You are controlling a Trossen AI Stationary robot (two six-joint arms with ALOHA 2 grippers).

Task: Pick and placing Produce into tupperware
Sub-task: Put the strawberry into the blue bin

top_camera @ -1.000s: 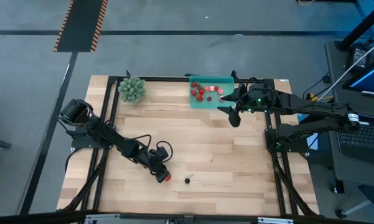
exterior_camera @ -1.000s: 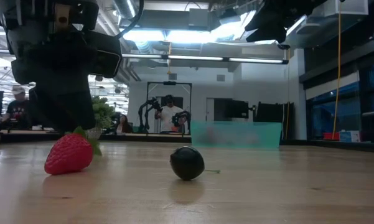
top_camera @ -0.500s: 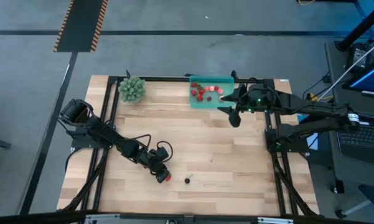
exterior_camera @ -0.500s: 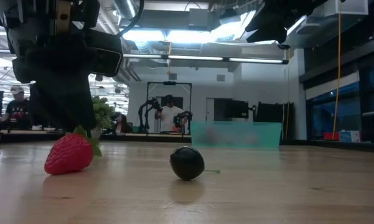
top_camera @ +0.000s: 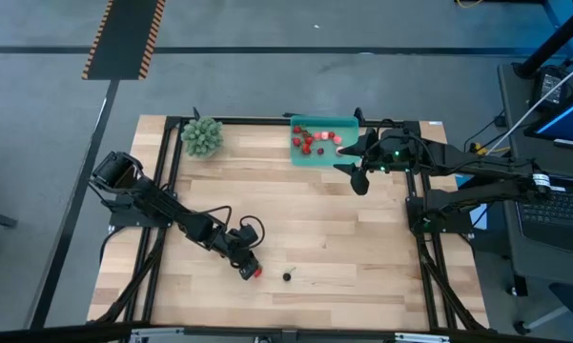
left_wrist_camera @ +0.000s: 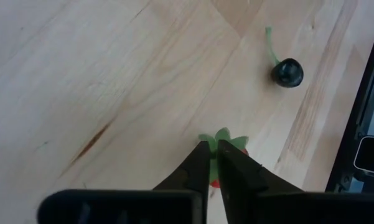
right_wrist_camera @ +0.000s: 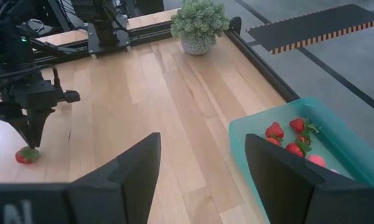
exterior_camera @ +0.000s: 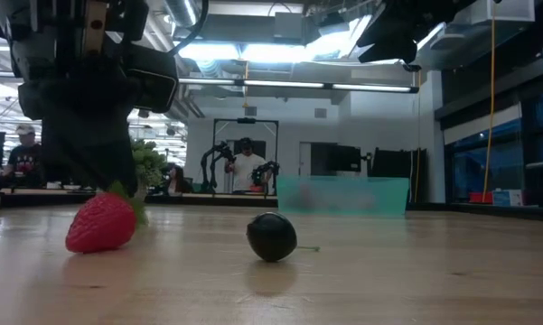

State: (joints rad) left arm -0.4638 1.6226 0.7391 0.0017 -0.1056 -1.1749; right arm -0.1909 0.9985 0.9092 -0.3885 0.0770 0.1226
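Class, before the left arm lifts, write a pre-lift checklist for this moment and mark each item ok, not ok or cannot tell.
1. Left gripper closed on the strawberry's green leaves: ok.
2. Grip firm enough to lift: cannot tell.
3. Dark berry lies apart from the gripper: ok.
4. Teal tray has bare floor for more fruit: ok.
5. Right gripper open, waiting beside the tray: ok.
6. Table between strawberry and tray free of obstacles: ok.

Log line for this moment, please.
left hand: shut on strawberry leaves | right hand: open, by tray | dark berry: on table
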